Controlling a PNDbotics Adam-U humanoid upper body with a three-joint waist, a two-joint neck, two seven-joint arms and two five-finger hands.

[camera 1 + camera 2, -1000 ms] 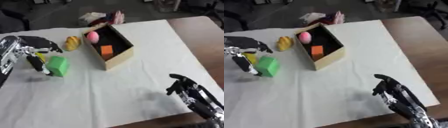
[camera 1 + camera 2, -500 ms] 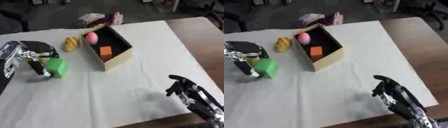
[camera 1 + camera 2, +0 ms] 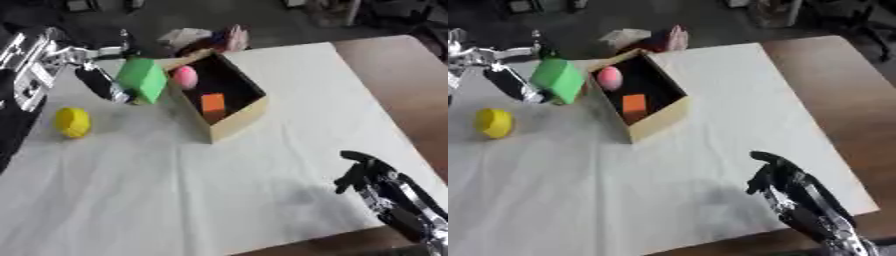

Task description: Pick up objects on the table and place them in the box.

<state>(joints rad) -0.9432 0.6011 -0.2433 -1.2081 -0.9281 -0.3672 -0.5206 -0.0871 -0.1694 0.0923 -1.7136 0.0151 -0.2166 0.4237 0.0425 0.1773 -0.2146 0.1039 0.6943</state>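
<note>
The left hand (image 3: 96, 75) pinches the green block (image 3: 143, 80), held up just beside the box (image 3: 229, 100), at its left wall. Inside the box lie a pink ball (image 3: 185, 76) and an orange block (image 3: 213, 102); a yellow ball (image 3: 73, 121) sits on the bench (image 3: 219, 190), well left of the box. The right hand (image 3: 785, 187) rests near the bench's lower right, fingers relaxed, holding nothing.

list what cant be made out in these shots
- Left hand: it holds the green block; the block hides the contact, and its arm is cut by the left edge.
- Box: its near wall hides part of the floor; only a pink ball and an orange block show.
- Heap behind the box: too blurred to identify.
- Right hand: finger pose unclear.
</note>
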